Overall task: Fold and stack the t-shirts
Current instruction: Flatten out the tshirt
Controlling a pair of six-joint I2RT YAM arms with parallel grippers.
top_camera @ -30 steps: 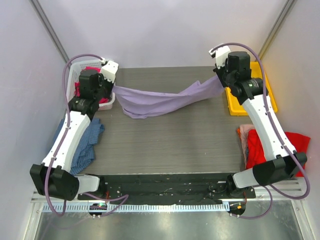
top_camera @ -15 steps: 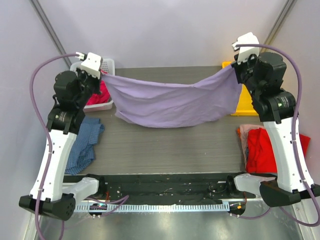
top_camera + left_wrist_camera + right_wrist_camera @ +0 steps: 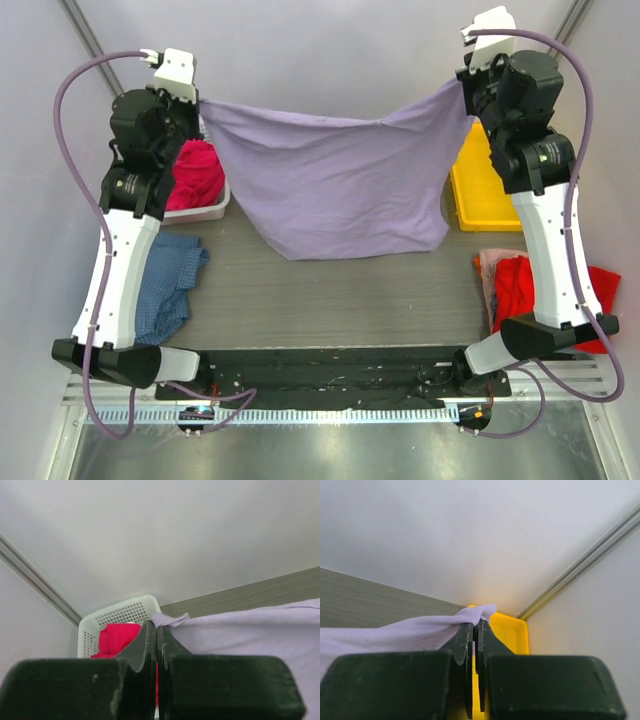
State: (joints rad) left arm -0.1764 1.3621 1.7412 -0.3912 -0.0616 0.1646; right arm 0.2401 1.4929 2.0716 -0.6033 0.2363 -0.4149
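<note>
The lavender-purple t-shirt (image 3: pixel 340 185) hangs spread in the air between both grippers, above the back of the table. My left gripper (image 3: pixel 198 100) is shut on its left top corner (image 3: pixel 172 621). My right gripper (image 3: pixel 465 88) is shut on its right top corner (image 3: pixel 477 614). The magenta-pink t-shirt (image 3: pixel 195 175) lies in the white mesh basket (image 3: pixel 215 210) at the back left; it also shows in the left wrist view (image 3: pixel 117 637). The blue checked t-shirt (image 3: pixel 165 290) lies at the left edge. The red t-shirt (image 3: pixel 520 295) lies at the right edge, partly behind the right arm.
A yellow plastic tray (image 3: pixel 480 195) stands at the back right, also in the right wrist view (image 3: pixel 507 635). The grey table (image 3: pixel 330 300) shows in front of the hanging shirt. White walls close in on three sides.
Both grippers have risen and moved apart, lifting the lavender-purple t-shirt off the table until it hangs spread between them.
</note>
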